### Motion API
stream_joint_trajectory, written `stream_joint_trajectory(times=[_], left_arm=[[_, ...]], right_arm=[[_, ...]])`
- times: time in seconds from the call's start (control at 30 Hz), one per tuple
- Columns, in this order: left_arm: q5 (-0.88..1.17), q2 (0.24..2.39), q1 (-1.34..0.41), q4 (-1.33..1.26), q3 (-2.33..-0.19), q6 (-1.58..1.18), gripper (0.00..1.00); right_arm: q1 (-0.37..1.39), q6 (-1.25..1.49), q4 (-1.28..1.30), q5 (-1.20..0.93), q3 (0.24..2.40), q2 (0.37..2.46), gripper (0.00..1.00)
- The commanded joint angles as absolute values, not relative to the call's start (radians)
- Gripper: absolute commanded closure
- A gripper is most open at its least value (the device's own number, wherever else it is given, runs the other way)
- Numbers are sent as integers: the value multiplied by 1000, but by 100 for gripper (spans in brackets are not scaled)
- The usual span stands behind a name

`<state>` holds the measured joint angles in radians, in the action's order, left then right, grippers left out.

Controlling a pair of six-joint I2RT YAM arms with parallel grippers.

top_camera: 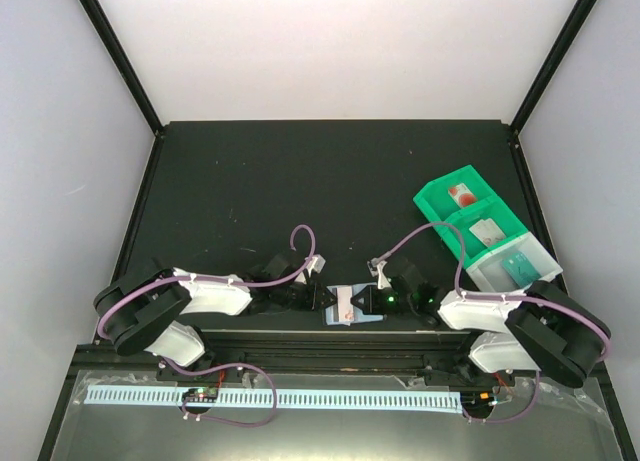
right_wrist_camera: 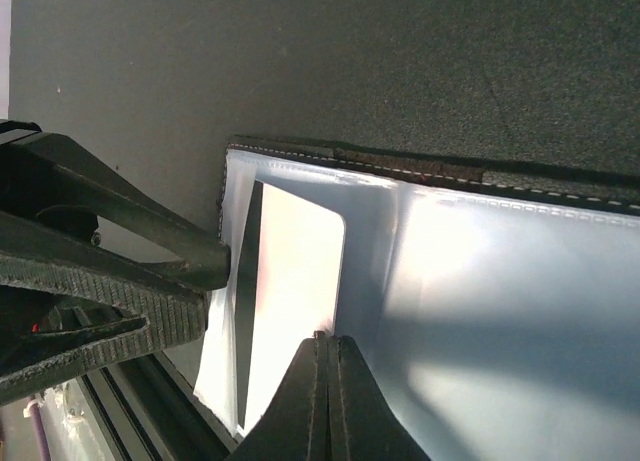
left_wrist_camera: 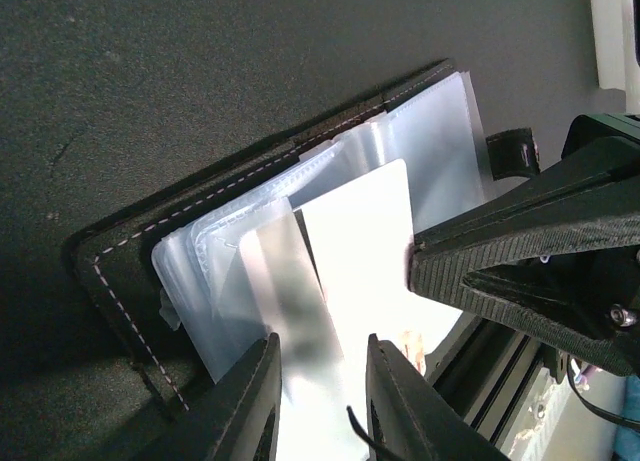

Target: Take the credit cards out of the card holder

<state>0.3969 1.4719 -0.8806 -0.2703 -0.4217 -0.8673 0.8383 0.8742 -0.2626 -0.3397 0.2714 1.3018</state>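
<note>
Both pincers (top_camera: 323,297) (top_camera: 363,299) low, nose-to-nose over card holder (top_camera: 345,317).

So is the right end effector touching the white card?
Touching. The right wrist view shows the right end effector pinched shut on the edge of the white card.

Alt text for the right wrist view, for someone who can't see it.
The right gripper, shut, meets the edge of a pale card poking from the clear sleeves of the open card holder. The left gripper reaches in from the frame's left edge.
</note>
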Motion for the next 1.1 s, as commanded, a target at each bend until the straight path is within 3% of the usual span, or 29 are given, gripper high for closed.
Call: stream_joint_trajectory(times=[0.0, 0.4, 0.53, 0.7, 1.07], left_arm=[[353, 1470, -887, -190, -416, -845, 74], [354, 1471, -887, -193, -415, -841, 75], [354, 1470, -887, -193, -413, -842, 75], [354, 1467, -887, -195, -407, -844, 75], [353, 1466, -888, -198, -408, -845, 75]], right_arm=[[845, 883, -275, -329, 255, 1268, 99], [845, 895, -220, -285, 242, 1192, 99], [845, 905, -257, -307, 244, 1231, 88], [845, 917, -305, -325, 241, 1295, 81], [845, 924, -371, -355, 240, 1345, 82]])
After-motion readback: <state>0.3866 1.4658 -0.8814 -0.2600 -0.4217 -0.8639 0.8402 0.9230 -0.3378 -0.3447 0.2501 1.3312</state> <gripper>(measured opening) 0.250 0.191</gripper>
